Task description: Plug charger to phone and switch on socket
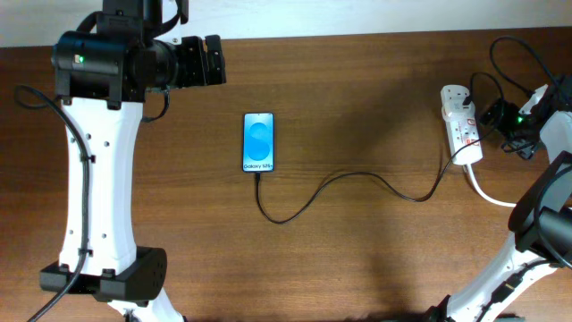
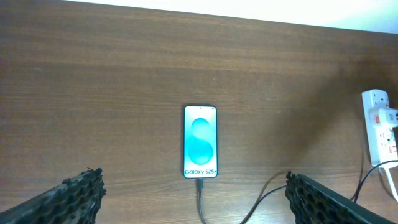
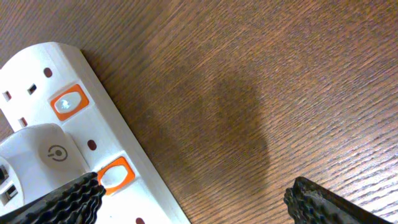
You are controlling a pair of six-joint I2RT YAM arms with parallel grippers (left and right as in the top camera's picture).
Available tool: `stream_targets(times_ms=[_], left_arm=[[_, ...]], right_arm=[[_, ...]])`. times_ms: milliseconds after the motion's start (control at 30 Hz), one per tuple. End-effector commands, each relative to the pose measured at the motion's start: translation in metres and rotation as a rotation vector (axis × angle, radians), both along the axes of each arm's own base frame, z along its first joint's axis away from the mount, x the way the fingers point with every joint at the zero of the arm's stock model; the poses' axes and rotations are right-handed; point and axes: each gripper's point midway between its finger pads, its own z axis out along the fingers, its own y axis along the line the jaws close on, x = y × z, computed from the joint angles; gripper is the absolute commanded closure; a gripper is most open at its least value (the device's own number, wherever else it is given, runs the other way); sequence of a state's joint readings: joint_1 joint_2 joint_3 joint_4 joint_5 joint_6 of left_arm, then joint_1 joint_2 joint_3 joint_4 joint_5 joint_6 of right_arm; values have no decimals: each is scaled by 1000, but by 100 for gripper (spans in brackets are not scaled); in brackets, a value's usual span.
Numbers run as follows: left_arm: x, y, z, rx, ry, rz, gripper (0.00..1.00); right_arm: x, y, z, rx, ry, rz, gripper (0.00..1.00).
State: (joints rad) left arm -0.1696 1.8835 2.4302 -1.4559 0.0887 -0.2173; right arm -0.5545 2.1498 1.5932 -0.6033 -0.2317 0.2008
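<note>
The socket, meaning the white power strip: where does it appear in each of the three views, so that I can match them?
Overhead: the socket lies at the far right, above the middle.
Left wrist: the socket is at the right edge, partly cut off.
Right wrist: the socket fills the lower left, close up, showing its orange-red switches.
Shared landmark: the brown wooden table beneath it.

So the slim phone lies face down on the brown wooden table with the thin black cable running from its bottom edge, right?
No: the slim phone lies face up, blue screen showing, as the left wrist view shows; the thin black cable does run from its bottom edge.
</note>
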Motion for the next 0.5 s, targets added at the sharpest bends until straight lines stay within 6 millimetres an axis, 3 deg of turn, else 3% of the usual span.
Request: stream_targets(times_ms=[0, 333, 467], left_arm=[[0, 2, -1, 7, 3, 4, 1], [0, 2, -1, 7, 3, 4, 1], [0, 2, -1, 7, 3, 4, 1]], right_arm=[[-2, 2, -14, -15, 20, 31, 2], [0, 12, -21, -19, 23, 57, 1], [0, 17, -35, -22, 54, 63, 2]])
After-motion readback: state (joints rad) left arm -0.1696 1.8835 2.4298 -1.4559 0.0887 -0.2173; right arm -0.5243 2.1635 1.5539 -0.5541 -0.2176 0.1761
